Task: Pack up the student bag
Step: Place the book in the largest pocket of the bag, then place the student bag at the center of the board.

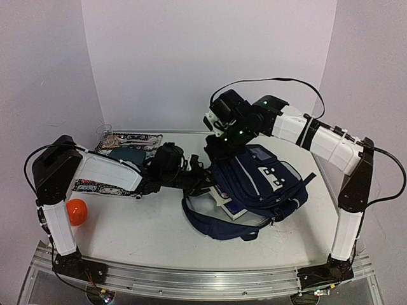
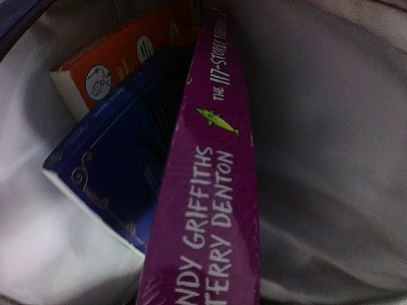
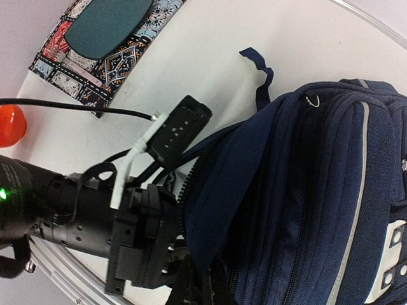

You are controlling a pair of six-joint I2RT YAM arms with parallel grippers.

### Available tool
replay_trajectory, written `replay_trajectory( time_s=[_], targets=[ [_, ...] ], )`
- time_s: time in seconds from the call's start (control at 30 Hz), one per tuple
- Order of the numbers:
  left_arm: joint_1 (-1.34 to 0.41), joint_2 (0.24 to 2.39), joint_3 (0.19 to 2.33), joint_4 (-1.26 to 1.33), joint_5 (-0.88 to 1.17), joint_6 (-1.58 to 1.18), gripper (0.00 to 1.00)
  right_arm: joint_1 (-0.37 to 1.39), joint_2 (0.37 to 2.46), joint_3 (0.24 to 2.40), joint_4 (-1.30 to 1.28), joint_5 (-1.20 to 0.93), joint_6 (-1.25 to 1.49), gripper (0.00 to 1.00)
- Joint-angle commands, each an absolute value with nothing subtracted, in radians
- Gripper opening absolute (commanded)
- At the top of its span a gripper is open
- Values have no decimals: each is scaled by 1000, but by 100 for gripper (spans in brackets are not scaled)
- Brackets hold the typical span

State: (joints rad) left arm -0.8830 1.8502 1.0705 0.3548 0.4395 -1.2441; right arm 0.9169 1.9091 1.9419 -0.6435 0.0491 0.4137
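Purple book blocks wrist view; left tool buried in student bag, grip unreadable; right tool closed.

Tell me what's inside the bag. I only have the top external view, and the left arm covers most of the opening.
Observer: The left wrist view looks into the student bag. A purple book is nearest the camera, with Griffiths and Denton on its spine.
Operator: Anything else in there?
Observer: Two more beside it: a dark blue book, and an orange book further in.
Operator: Is the mouth properly open?
Observer: The right wrist view shows the zip parted, with the left arm's wrist right at the mouth.
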Motion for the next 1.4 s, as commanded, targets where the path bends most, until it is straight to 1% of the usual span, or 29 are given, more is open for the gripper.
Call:
replay_trajectory(
  time_s=[0.0,0.03,0.13,0.23,0.3,0.5,0.6,0.7,0.83,1.07,1.17,1.37],
  targets=[
    [-925,1883,1158,464,294,-1253,3,925,1842,1975,-505,15,414,0],
    [-937,1898,1167,465,282,-1253,4,926,1845,1977,-504,15,414,0],
    [-963,1940,1194,465,283,-1245,15,926,1855,1986,-502,18,411,0],
    [-981,1954,1192,464,262,-1214,22,926,1860,1991,-502,37,408,0],
    [-982,1949,1179,463,257,-1183,29,925,1861,1990,-502,51,407,0],
    [-982,1856,1110,442,210,-1072,45,925,1856,1978,-502,83,402,0],
    [-982,1794,1101,331,155,-982,54,925,1850,1974,-502,89,401,0],
    [-982,1734,1097,221,93,-900,60,924,1848,1972,-502,92,398,0],
    [-982,1684,1111,93,25,-820,64,923,1847,1963,-502,94,397,0],
    [-958,1557,1061,-83,-100,-735,66,921,1821,1900,-503,97,397,1],
    [-911,1526,1040,-125,-71,-701,66,922,1792,1823,-502,93,407,4],
    [-858,1566,1035,-166,50,-680,67,922,1754,1692,-496,87,436,7]
  ],
)
